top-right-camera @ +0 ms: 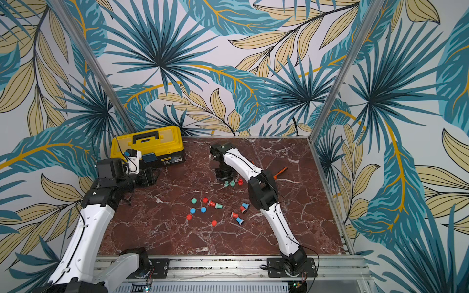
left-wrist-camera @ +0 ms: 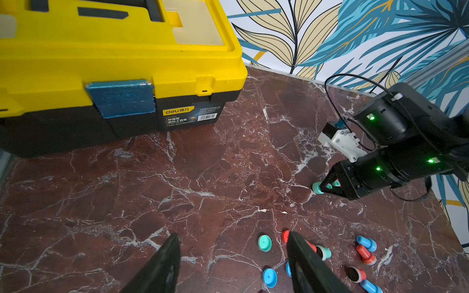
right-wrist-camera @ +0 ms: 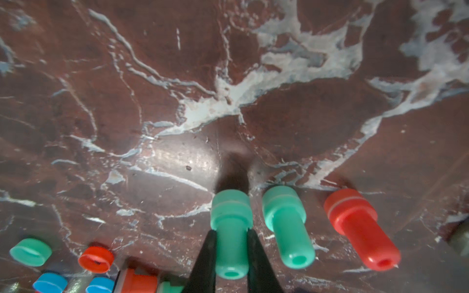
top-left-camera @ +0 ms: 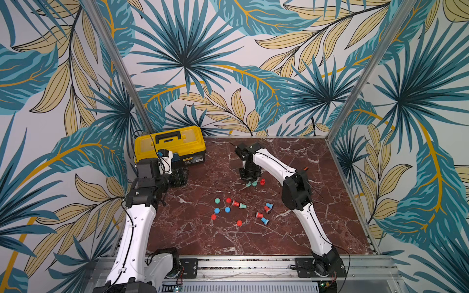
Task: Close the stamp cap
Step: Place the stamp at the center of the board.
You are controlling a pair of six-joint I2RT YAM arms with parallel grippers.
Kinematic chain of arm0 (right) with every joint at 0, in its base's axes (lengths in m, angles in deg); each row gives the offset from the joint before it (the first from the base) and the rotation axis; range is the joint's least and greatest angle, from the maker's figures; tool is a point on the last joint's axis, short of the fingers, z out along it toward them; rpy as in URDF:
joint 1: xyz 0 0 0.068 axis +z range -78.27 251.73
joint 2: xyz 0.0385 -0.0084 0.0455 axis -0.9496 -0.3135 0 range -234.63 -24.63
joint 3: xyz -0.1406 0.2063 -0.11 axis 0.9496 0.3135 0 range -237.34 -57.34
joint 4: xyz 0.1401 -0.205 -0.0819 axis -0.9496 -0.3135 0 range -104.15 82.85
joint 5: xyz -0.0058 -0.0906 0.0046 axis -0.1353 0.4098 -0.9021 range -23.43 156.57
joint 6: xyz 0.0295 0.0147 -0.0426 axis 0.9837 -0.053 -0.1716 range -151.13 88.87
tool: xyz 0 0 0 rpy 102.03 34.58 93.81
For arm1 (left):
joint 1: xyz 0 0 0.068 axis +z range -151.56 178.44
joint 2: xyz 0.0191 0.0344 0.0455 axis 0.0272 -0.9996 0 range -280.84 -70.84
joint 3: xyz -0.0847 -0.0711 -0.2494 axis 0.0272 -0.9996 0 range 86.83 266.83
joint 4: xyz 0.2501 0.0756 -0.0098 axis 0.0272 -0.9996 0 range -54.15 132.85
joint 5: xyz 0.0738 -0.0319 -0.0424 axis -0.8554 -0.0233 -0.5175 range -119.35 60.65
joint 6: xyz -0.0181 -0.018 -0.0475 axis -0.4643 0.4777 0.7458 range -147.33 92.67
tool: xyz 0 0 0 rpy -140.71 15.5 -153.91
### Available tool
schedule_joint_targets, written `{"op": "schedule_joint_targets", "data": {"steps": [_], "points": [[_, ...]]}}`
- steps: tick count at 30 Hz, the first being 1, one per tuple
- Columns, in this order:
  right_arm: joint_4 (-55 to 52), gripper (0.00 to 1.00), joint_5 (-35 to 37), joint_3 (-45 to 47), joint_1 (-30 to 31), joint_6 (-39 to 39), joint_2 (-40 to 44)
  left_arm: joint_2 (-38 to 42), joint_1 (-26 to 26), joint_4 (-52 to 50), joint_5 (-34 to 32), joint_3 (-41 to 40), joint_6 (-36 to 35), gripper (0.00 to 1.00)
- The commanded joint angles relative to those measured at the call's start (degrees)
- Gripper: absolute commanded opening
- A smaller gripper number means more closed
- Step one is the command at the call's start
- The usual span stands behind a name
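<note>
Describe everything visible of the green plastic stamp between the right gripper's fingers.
The mint-green plastic stamp is a narrow round stem with a small hole in its end, flaring to a wider round foot ringed by a pale seam, probably where its cap sits. It stands roughly upright, foot down on the red-brown marble table. The right gripper is shut on its stem, one black finger at each side. A second green stamp stands beside it, not touching.

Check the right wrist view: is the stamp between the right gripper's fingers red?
No, the stamp between the fingers of the right gripper is green; the red stamp stands free nearby.
</note>
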Motion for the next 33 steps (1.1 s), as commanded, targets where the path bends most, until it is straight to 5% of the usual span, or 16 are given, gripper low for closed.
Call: {"op": "schedule_joint_targets", "data": {"steps": [1,12,33], "points": [[0.4,0.15,0.5,-0.4,0.0,-0.9,-1.5,-0.3,0.6,1.5,-0.2,-0.8,0.0,0.69],[2.9,0.3,-1.9,-0.4,0.0,-0.1,-1.0,-0.4,0.6,1.4,-0.3,-0.7,0.0,0.68],[2.5,0.38,0.6,-0.7,-0.1,-0.7,8.3,-0.4,0.6,1.4,-0.6,-0.7,0.0,0.69]]}}
